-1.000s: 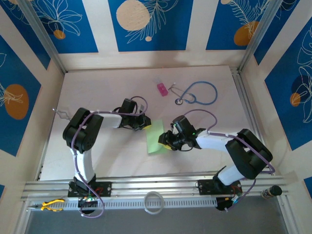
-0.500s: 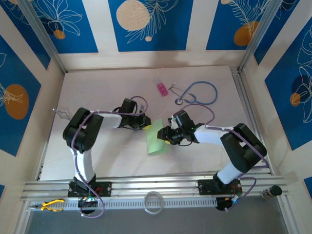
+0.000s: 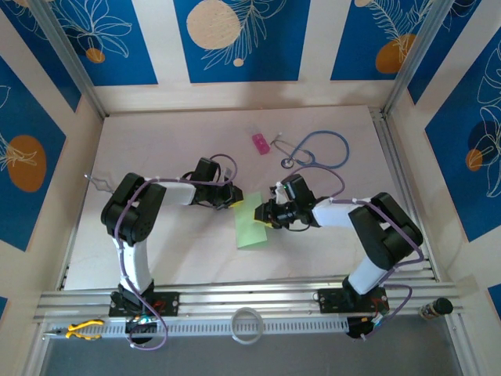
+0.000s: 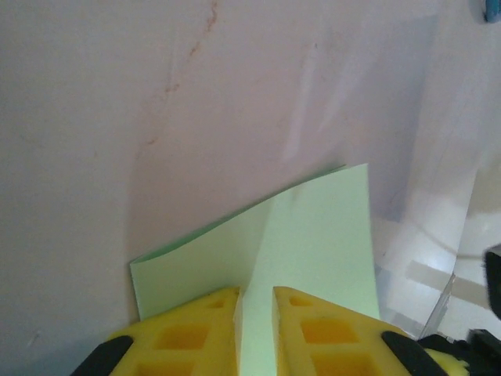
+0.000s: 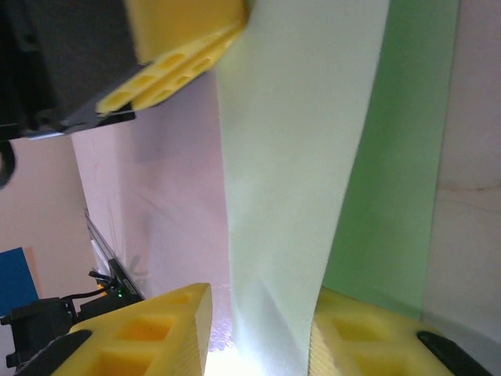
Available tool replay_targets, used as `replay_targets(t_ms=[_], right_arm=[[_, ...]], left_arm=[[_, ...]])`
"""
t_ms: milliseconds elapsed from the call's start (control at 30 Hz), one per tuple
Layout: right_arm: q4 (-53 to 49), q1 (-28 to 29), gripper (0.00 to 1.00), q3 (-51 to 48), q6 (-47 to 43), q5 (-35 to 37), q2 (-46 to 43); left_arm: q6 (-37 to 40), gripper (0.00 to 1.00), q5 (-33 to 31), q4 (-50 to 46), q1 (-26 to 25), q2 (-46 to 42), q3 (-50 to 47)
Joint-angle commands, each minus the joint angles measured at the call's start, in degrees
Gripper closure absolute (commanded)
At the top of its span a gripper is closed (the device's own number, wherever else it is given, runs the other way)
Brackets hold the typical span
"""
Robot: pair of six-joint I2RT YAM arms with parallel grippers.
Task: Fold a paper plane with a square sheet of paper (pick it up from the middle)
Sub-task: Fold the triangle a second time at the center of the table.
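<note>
Left gripper [image 4: 256,296]: two yellow ribbed plastic fingers [image 4: 184,333] just below the thin light-green creased paper sheet [image 4: 313,235], nearly together, not nipping it, paper showing btwn them. Sheet lies folded over on the table w/ a crease running up from the gap; the part left of the crease is shaded and has a curved top edge, right part brighter, flatter. Pale pinkish tabletop [image 4: 156,102] lies beyond the sheet.
</note>
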Motion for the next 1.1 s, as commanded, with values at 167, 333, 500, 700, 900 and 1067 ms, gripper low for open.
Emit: replay_targets(t_ms=[167,333,500,700,900,1067], right_arm=[[-0.13,-0.48,0.80,-1.24,0.23,-0.30,2.22],[-0.27,-0.45,0.87,-0.89,2.15,0.92,2.94],[-1.74,-0.66,0.91,-0.42,3.28,4.33,1.90],[-2.89,-1.60,0.91,-0.77,6.03,7.76,0.34],[-3.40,-2.50,0.90,-0.80,9.25,6.82,-0.84],[-4.28,-2.57,0.88,-0.10,10.12,4.70,-0.52]], left_arm=[[0.39,0.72,1.33,-2.38,0.46,-3.17,1.35],[2.52,0.59,-0.90,-4.82,0.44,-9.02,0.68],[5.82,0.48,-2.95,-5.99,0.44,-15.30,-1.52],[8.87,0.47,-4.12,-2.83,0.10,-20.69,-6.05],[18.83,0.48,-8.11,2.27,-5.56,-27.02,-12.24],[33.35,0.47,-16.45,4.13,-15.48,-32.09,-16.84]])
